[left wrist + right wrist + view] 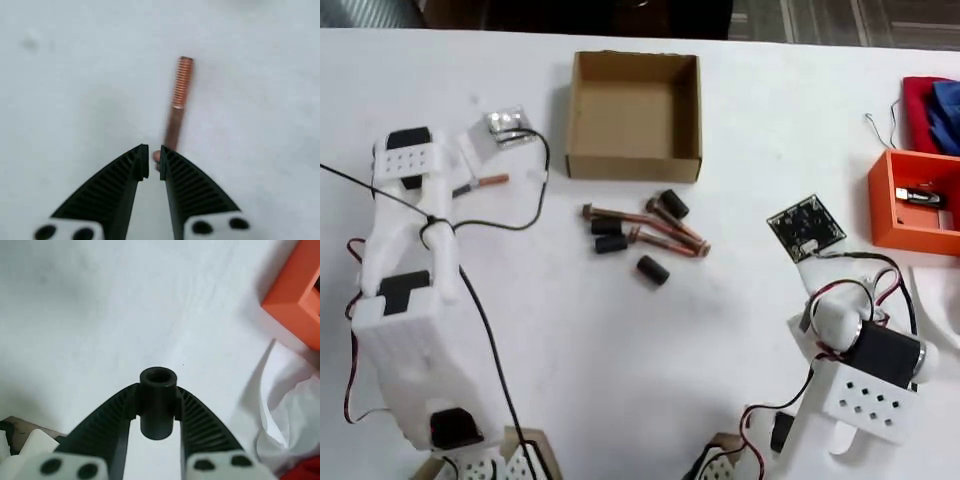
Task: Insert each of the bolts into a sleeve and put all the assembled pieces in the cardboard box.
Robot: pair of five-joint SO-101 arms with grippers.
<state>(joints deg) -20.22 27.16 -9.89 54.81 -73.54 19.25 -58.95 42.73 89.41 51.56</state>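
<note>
Aligning bolt with sleeve | left gripper nearly closed, pinching bolt by its head end, thread pointing outward | right gripper clamped around sleeve, bore exposed | best: arms well apart, so line thread up with bore before pushing | box waits beyond.

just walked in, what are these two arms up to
Each arm holds one half of a pair. The left tool is closed on the head end of a copper bolt. The right tool grips a black sleeve with its open bore facing away from the wrist. The other bolts and sleeves lie in a heap just in front of the cardboard box, which has nothing in it yet.
</note>
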